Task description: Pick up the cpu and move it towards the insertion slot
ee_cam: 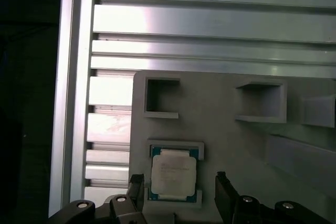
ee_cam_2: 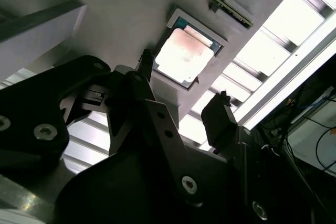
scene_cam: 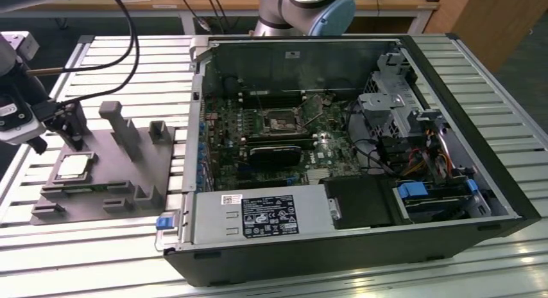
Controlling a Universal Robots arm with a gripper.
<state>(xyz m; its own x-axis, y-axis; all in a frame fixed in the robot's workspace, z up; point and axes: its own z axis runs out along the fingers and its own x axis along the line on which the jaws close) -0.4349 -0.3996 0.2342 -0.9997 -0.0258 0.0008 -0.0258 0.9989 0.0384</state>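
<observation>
Gripper (scene_cam: pixel 55 142) is at the exterior view's left, over the grey fixture (scene_cam: pixel 128 182) on the slatted bench (scene_cam: pixel 102 259). Your fingers (ee_cam: pixel 135 184) are spread wide and hold nothing.

In both wrist views they stand one on each side of the cpu (ee_cam: pixel 174 174), with a gap showing on each side and no contact seen. You cannot tell from these views how high they are above it.

The cpu lies flat in its square recess on the fixture, silvery top up, toward the fixture's left side in the exterior view. Two square pockets (ee_cam: pixel 161 97) sit beyond it on the same fixture.

The slot (scene_cam: pixel 280 123) is on the board (scene_cam: pixel 227 150) inside the open case (scene_cam: pixel 445 73), well apart from the cpu, near the exterior view's middle. It has a dark centre and a thin metal frame. A black block (scene_cam: pixel 274 155) lies just on its near side.
</observation>
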